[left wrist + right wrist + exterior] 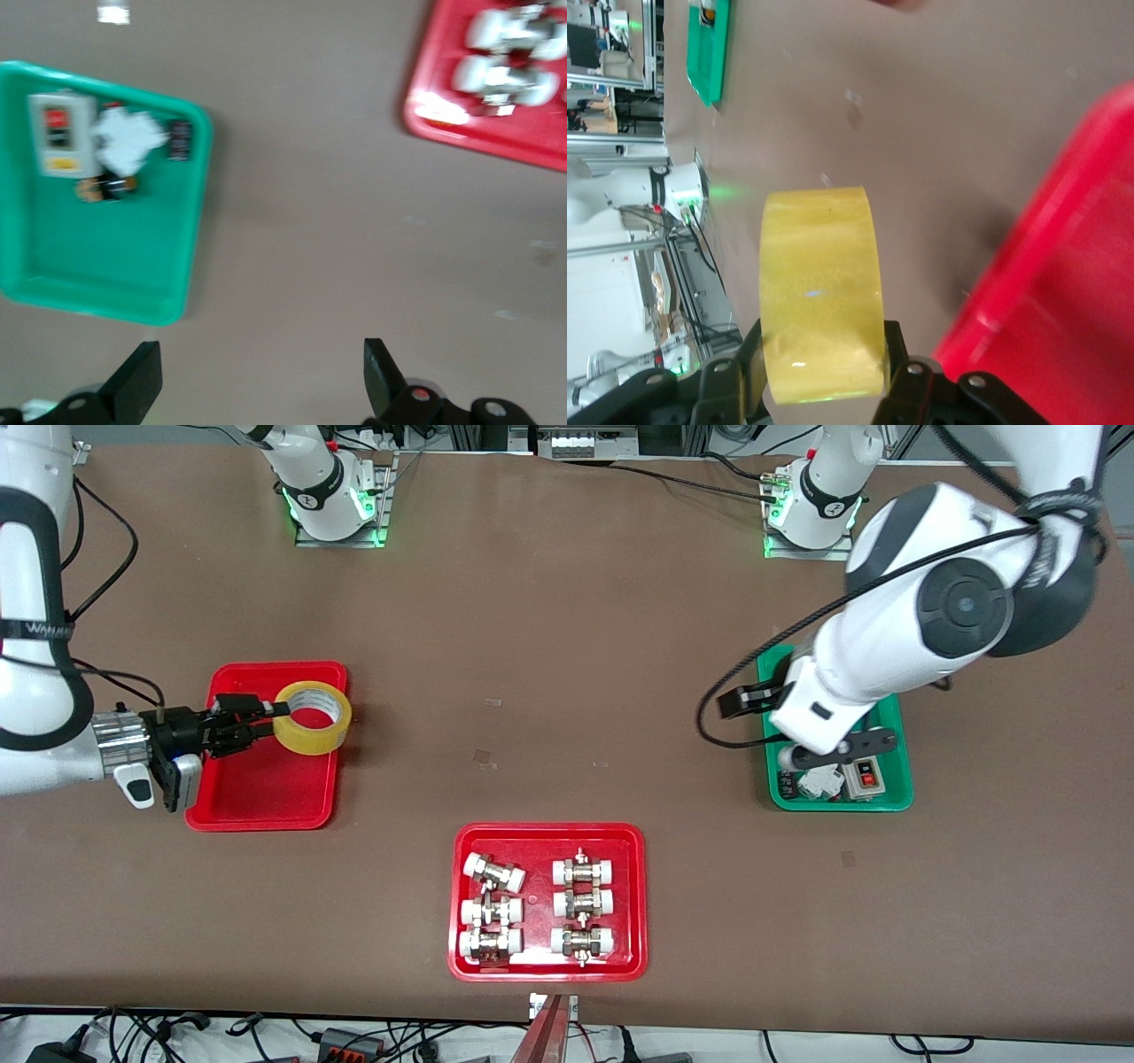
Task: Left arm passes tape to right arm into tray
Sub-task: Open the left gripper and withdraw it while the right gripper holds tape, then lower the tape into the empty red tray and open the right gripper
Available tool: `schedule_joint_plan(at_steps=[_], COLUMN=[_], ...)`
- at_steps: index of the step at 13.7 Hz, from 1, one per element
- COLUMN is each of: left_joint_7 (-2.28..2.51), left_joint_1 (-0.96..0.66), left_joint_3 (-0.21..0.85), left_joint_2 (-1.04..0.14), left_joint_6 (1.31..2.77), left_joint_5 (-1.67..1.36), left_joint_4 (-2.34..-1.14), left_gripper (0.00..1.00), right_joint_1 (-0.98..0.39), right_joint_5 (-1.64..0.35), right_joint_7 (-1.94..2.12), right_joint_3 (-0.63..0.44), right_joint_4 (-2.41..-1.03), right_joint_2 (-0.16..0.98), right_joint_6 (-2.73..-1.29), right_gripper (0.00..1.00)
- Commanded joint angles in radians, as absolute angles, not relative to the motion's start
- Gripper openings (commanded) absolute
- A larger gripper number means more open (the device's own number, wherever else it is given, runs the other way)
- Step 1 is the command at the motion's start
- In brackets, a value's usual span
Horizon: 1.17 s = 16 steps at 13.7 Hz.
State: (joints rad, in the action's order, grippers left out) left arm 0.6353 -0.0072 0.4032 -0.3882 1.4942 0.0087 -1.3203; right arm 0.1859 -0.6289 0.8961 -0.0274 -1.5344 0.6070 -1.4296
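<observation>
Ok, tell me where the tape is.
In the front view, the tape is held in the right gripper over the plain red tray, at the right arm's end.

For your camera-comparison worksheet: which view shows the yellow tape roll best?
The front view: the tape shows whole, ring and core, held by the right gripper over the plain red tray. The right wrist view shows only its outer band, edge-on; the left wrist view shows none of it.

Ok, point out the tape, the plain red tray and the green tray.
tape (312, 718), front view, on its yellow outer band.
plain red tray (266, 793), front view, on its bare floor.
green tray (97, 257), left wrist view, on its bare floor.
</observation>
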Motion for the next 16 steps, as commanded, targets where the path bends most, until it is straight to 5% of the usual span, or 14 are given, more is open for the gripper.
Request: schedule_joint_plan(at_steps=[1,7,10,13,15,16], left_joint_7=[0.501,0.287,0.316,0.316,0.314,0.313], left_joint_1=[0.049,0.143,0.146,0.164,0.181,0.190], left_joint_3=[0.402,0.408,0.414,0.414,0.416,0.416], left_joint_2=[-0.376,-0.376,-0.331,-0.308,-0.290,-0.270], left_joint_6=[1.360,1.338,1.373,1.399,1.419,1.439], left_joint_5=[0.099,0.181,0.173,0.169,0.169,0.169], left_joint_4=[-1.269,-1.261,-1.316,-1.354,-1.390,-1.426], left_gripper=[1.00,1.00,1.00,1.00,1.00,1.00], right_joint_1=[0.251,0.314,0.313,0.307,0.302,0.301], right_joint_5=[-0.579,-0.509,-0.454,-0.420,-0.387,-0.370], right_joint_7=[0.989,1.107,1.130,1.198,1.241,1.274], right_joint_3=[-0.008,-0.008,-0.008,-0.006,-0.006,-0.003], right_joint_4=[-1.519,-1.517,-1.516,-1.517,-1.519,-1.517], right_joint_2=[0.658,0.758,0.770,0.779,0.779,0.778], right_joint_6=[-1.401,-1.430,-1.476,-1.529,-1.566,-1.571], right_gripper=[0.00,0.00,0.12,0.57,1.00,1.00])
